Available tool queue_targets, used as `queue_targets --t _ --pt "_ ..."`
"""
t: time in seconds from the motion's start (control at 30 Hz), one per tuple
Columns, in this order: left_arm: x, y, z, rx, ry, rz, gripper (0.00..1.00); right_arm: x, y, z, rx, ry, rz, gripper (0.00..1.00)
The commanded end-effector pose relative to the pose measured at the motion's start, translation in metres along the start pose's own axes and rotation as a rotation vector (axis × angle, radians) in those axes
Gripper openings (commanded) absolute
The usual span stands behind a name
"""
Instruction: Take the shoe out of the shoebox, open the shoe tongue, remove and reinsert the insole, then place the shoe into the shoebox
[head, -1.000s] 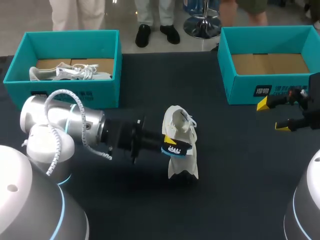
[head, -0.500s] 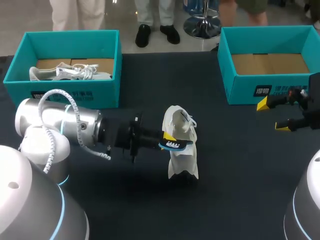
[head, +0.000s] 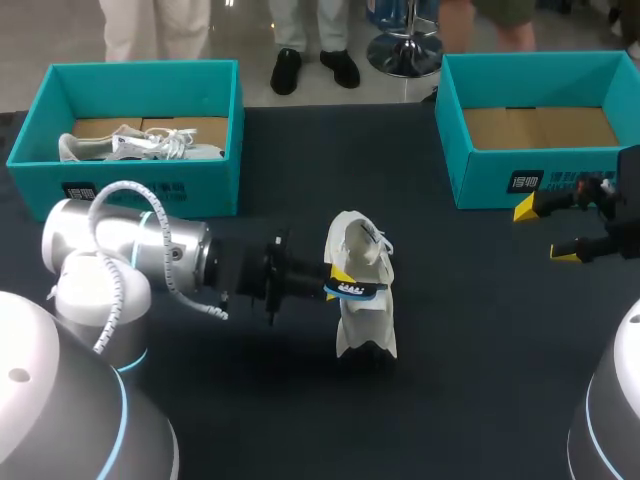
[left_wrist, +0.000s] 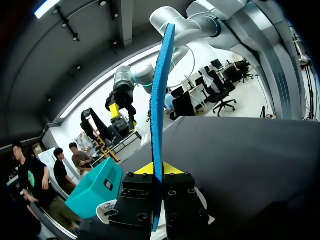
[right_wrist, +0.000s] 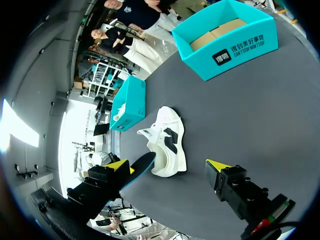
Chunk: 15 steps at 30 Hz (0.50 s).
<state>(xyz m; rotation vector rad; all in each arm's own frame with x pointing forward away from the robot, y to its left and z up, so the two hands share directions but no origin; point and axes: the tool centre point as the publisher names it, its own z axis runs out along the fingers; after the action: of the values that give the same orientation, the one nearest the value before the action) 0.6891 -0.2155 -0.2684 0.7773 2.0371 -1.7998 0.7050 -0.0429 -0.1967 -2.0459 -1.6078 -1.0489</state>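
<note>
From above, the left arm (head: 150, 255) comes in from the left side, and the left fingers (head: 342, 290) are closed on the blue insole (head: 355, 290). The insole is just in front of the white shoe (head: 365, 300). The shoe stands on the dark counter (head: 300, 420), between the left box (head: 130, 180) and the right box (head: 500, 185) and outside of both. A second shoe (head: 140, 147) lies in the left box. The right fingers (head: 545, 230) are spread wide apart with nothing between them, near the right box.

In the left wrist view, the left fingers (left_wrist: 156, 169) press the insole (left_wrist: 160, 100) from two sides, and it stands up on its edge ahead of them.

In the right wrist view, the right fingers (right_wrist: 166, 164) are far apart and grip nothing. The shoe (right_wrist: 167, 140) lies on the counter (right_wrist: 240, 110) ahead of them, well apart from the right box (right_wrist: 225, 45).
</note>
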Motion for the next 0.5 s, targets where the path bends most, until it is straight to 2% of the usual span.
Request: queue_targets --t 0.03,0.23,0.5 --pt "0.002 0.004 0.004 -0.007 -0.001 -0.004 0.0 0.0 -0.001 0.0 -0.001 -0.002 0.001 1.0" --pt "0.005 0.007 0.009 -0.018 0.001 -0.011 0.0 0.0 -0.001 0.0 -0.001 -0.002 0.001 1.0" --pt "0.003 -0.005 0.014 0.008 -0.027 0.006 0.0 0.0 -0.001 0.0 -0.001 -0.002 0.001 1.0"
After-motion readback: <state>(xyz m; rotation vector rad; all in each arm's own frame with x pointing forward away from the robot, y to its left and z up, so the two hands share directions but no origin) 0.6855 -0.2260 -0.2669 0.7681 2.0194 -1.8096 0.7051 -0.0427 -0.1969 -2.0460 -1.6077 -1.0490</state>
